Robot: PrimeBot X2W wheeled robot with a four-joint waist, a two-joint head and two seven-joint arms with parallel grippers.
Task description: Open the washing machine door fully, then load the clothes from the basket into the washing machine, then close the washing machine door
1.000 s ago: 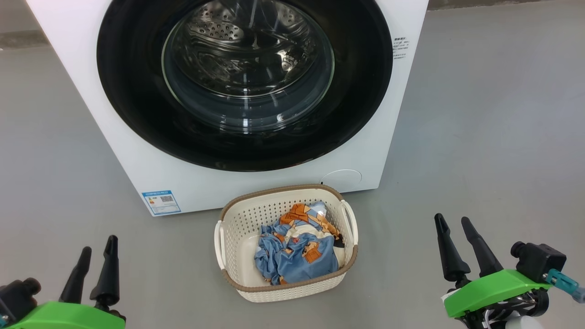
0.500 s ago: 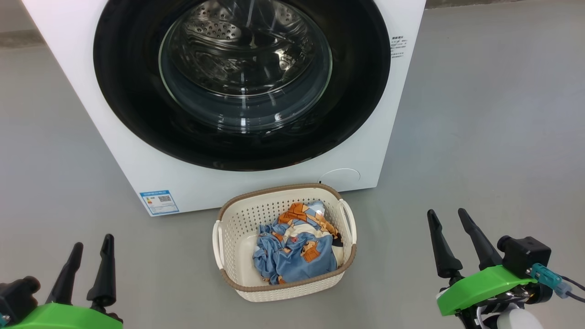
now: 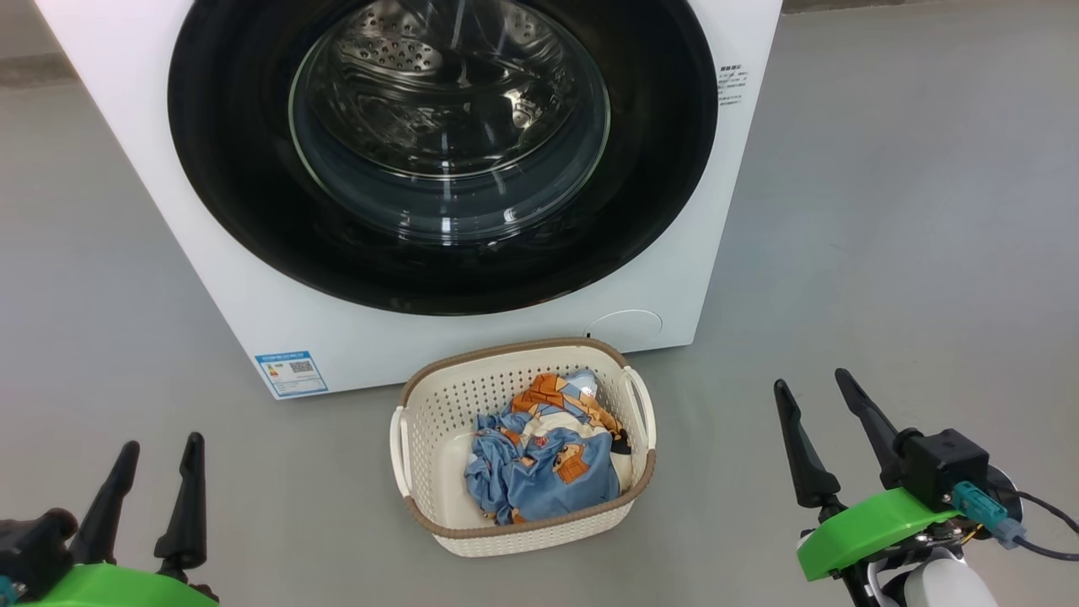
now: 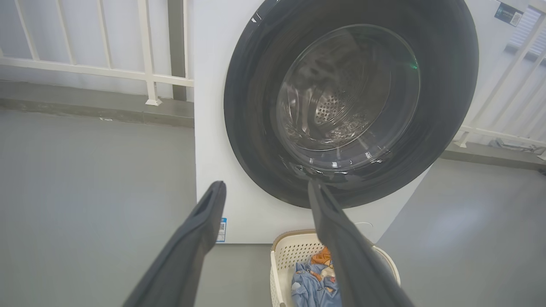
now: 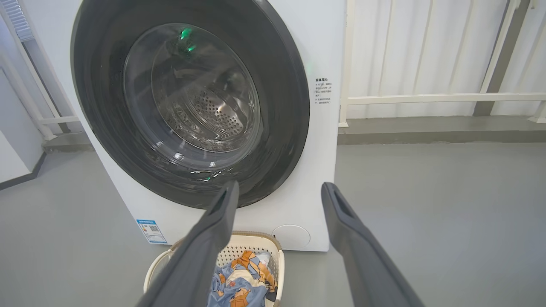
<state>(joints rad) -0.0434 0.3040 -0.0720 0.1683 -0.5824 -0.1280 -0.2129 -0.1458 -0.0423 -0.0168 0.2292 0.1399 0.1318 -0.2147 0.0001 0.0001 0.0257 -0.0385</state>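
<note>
**Door shut, both grippers open and empty**

You are facing the big white washing machine [image 3: 211,303] on the grey floor [image 3: 885,253]. Its large round shiny black door [image 3: 447,143] with the clear glass window is shut. Just in front of the machine sits the small cream plastic basket [image 3: 438,405] with holes and a brown rim. The soft light-blue clothes [image 3: 548,459] with orange-brown pictures lie bunched up inside it.

Your left gripper [image 3: 163,444] is low on the left, well apart from the basket. Its two long dark fingers are spread wide and hold nothing. Your right gripper [image 3: 811,381] is low on the right, also well apart from the basket, spread wide and empty. Both point towards the machine, and neither touches the door.
</note>
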